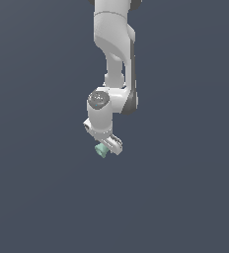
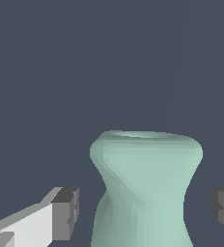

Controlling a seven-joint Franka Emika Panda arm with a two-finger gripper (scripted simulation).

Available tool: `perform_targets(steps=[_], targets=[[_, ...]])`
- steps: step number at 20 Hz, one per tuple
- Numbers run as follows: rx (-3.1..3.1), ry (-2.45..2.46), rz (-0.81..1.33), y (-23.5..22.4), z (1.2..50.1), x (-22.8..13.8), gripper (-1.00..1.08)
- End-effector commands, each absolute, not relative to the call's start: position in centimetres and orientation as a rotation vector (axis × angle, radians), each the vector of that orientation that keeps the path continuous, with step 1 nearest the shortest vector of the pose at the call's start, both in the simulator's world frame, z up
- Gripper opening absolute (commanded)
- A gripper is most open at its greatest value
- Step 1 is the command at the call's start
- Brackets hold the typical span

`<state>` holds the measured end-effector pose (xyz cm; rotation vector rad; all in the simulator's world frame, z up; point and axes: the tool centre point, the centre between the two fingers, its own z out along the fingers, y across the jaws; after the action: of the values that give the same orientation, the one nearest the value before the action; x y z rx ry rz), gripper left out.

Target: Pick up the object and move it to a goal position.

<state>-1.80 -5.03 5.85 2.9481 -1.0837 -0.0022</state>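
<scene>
— What do we see, reading from the exterior view's left across?

— First, plain dark grey ground (image 1: 32,197) with nothing marking its edges or corners. Near the middle, the white arm (image 1: 114,44) reaches down, and its gripper (image 1: 106,147) sits over a small mint-green spool (image 1: 101,151), which peeks out at the gripper's lower end, on the exterior view's left side of it.

— And from the wrist?

— We see the spool (image 2: 145,188) lying on its side between the two dark finger pads (image 2: 65,212), its waist pinched in and its end flared. One pad shows on each side, and each stands a little apart from the spool, with grey ground visible in the gaps.

— So the hand is released?

— Yes: we see the fingers spread wide on both sides of the spool, not touching it.
</scene>
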Motion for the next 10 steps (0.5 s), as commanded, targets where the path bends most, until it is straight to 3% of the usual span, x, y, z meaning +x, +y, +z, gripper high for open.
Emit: perform_targets(steps=[1,3,4,10], targets=[[2.948,-1.084,0.0,-5.03,5.28,-1.72,1.0],[2.948,-1.084,0.0,-5.03,5.19,-1.68,1.0],[2.948,-1.084,0.0,-5.03,5.19,-1.68,-1.0],[2.948,-1.084,0.0,-5.03,5.19,-1.68,-1.0]])
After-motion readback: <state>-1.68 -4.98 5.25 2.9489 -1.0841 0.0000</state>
